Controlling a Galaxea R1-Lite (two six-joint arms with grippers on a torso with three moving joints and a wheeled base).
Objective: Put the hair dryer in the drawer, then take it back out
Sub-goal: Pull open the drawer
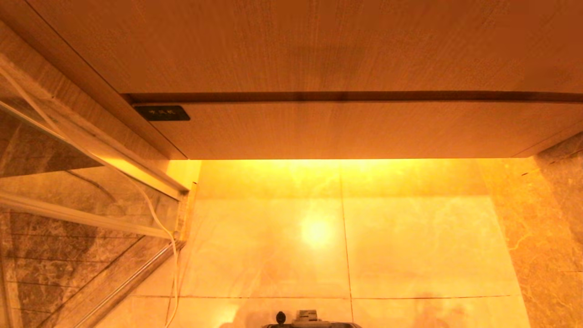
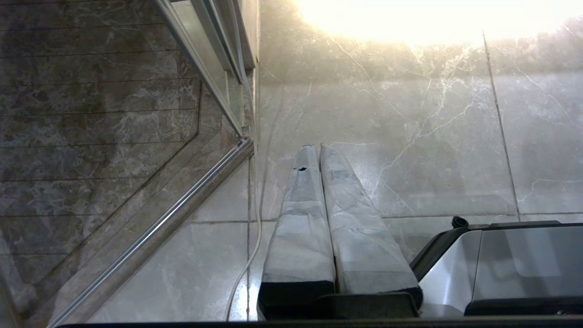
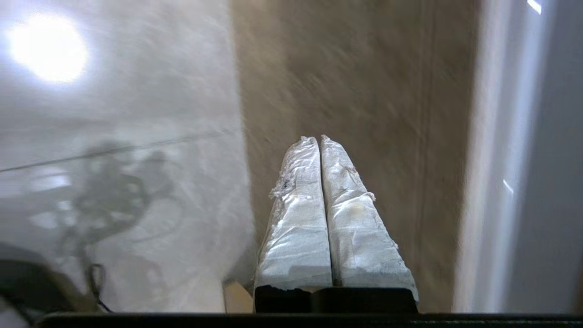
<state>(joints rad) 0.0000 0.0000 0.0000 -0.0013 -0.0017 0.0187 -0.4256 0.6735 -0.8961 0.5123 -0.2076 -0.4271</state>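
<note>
The drawer [image 1: 364,130] is a very wide, shallow wood-grain front, pushed in under a wood countertop, with a small dark label [image 1: 162,113] at its left end. The hair dryer is out of view. My left gripper [image 2: 317,146] hangs shut and empty over the pale marble floor, beside the robot's base. My right gripper [image 3: 317,137] is shut with nothing between its taped fingers, pointing at a brown wall or panel surface. Neither gripper shows in the head view.
A glass shower partition with a metal rail [image 1: 86,214] stands at the left, and a white cable [image 1: 159,228] hangs along it. Glossy pale floor tiles [image 1: 410,246] lie below the drawer. A brown marble wall [image 1: 560,218] closes the right side. The robot's base [image 1: 309,319] shows at the bottom edge.
</note>
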